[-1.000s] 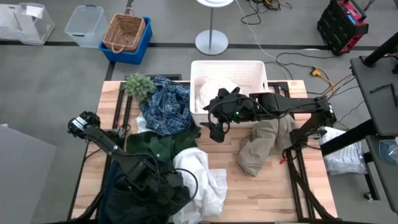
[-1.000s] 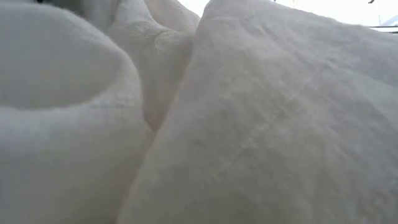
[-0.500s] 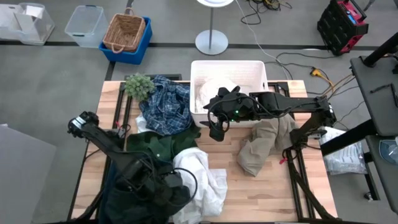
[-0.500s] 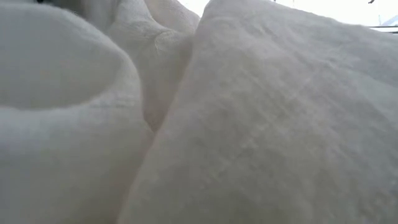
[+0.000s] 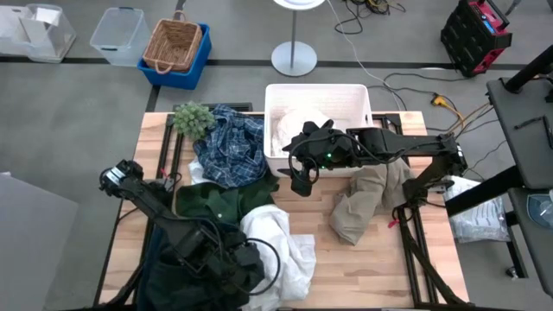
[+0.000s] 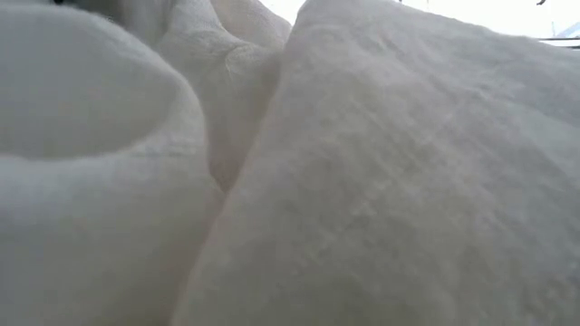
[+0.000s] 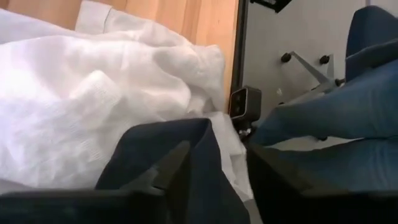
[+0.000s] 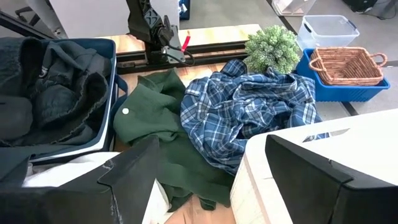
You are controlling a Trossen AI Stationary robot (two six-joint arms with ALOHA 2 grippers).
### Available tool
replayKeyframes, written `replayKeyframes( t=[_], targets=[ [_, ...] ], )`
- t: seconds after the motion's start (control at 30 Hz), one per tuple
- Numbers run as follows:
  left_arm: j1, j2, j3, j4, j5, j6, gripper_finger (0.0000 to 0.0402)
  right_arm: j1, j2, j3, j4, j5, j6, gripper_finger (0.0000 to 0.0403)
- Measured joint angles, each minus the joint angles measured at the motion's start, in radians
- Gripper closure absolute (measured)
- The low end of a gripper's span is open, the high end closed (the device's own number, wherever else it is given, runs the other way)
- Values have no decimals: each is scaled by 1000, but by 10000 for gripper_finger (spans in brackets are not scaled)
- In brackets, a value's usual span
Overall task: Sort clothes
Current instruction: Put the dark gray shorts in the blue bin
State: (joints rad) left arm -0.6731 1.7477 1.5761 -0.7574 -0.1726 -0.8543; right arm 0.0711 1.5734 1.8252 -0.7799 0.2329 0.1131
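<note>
My left gripper [image 5: 252, 262] is at the table's near left, partly open and opening on a navy garment [image 7: 186, 155], just over a crumpled white garment [image 5: 283, 246] that fills the low view [image 6: 290, 163]. My right gripper [image 5: 300, 181] hangs open and empty by the near left corner of the white bin [image 5: 318, 90]; it also shows in the right wrist view [image 8: 211, 186]. A plaid shirt [image 5: 233, 149] lies against a dark green garment [image 5: 216, 203]. A khaki garment [image 5: 363, 203] lies on the table under the right arm. Dark grey clothes [image 8: 56, 87] lie in a navy bin. My left gripper has a fold of the navy garment [image 7: 198, 140] between its two fingers. The cloth drapes over one finger [image 7: 168, 171] and hangs slack onto the white garment. One layer or several, I cannot tell.
A green plant [image 5: 192, 118] stands at the far left corner. White cloth [image 5: 298, 125] lies in the white bin. The navy bin [image 8: 115, 81] stands at the near left. A person's leg in blue [image 7: 348, 112] shows beyond the table's near edge.
My left arm has shifted a little toward the table's right and near edges, carrying the navy cloth along over the white garment.
</note>
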Motion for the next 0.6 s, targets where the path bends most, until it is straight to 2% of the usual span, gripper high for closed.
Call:
replayKeyframes(
  t=[0.17,0.6],
  targets=[
    [0,13,0,5,0,12,230,0,0,0,0,0,-1,121],
    [0,42,-19,42,40,-44,248,0,0,0,0,-5,-9,111]
  ],
)
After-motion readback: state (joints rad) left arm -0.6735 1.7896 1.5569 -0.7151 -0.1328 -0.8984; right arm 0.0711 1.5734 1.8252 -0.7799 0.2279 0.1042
